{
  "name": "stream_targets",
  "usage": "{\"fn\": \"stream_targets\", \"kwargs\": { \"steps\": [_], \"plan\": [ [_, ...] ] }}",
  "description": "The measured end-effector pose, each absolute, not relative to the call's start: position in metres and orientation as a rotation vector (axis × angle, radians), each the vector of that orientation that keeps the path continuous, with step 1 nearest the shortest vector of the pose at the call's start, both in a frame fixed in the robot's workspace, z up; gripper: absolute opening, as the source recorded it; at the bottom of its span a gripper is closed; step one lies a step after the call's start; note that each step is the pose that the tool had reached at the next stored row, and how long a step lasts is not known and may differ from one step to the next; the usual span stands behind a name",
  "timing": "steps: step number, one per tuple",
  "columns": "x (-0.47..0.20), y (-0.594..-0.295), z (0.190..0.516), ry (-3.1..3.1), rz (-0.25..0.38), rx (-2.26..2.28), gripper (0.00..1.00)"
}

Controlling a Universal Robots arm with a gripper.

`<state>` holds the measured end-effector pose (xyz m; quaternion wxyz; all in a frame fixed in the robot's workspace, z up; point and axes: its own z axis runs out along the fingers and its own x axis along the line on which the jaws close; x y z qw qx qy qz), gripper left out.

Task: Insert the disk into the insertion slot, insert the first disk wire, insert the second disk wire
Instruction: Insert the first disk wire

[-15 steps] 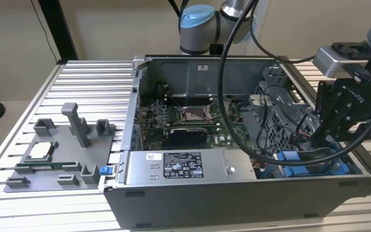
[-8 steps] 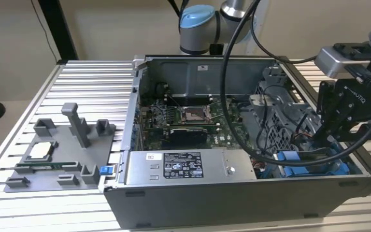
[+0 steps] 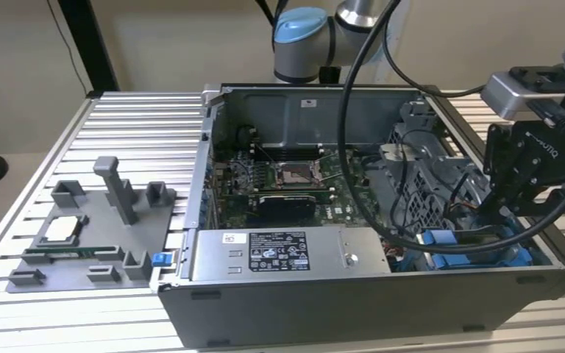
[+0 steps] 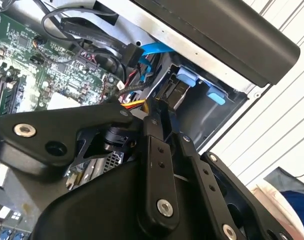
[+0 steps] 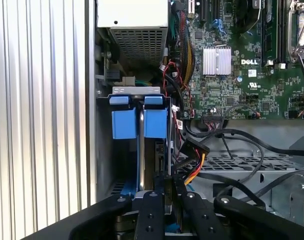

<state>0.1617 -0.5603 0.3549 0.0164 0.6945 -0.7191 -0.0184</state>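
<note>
The disk, of which I see the bright blue frame (image 5: 139, 122), sits in the insertion slot (image 5: 137, 91) at the front corner of the open computer case, on the exterior view's right (image 3: 449, 246). My black gripper (image 3: 506, 220) hangs just above that bay. In both wrist views its fingertips (image 5: 167, 182) (image 4: 159, 107) stand close together, shut on a dark disk wire connector (image 5: 161, 155) that points at the disk. A second connector with yellow, orange and red wires (image 5: 192, 150) lies loose beside the fingers.
The grey power-supply box (image 3: 293, 254) fills the case's front. The motherboard (image 3: 282, 176) lies behind it, and a perforated cage (image 5: 232, 162) with black cables is beside the bay. A grey fixture (image 3: 96, 235) stands on the slatted table on the exterior view's left.
</note>
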Motion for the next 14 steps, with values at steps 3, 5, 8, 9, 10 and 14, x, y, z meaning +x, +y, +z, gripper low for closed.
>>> {"fn": "stream_targets", "kwargs": {
  "steps": [3, 5, 8, 9, 10, 14],
  "plan": [
    [0.1623, -0.5604, 0.3548, -2.236, -0.057, 2.159, 0.0],
    [0.1625, -0.5603, 0.3548, -2.236, -0.057, 2.159, 0.0],
    [0.1625, -0.5604, 0.3546, -2.236, -0.057, 2.159, 0.0],
    [0.1627, -0.5604, 0.3542, -2.236, -0.057, 2.159, 0.0],
    [0.1628, -0.5604, 0.3538, -2.236, -0.057, 2.159, 0.0],
    [0.1633, -0.5604, 0.3524, -2.236, -0.057, 2.159, 0.0]
  ]
}}
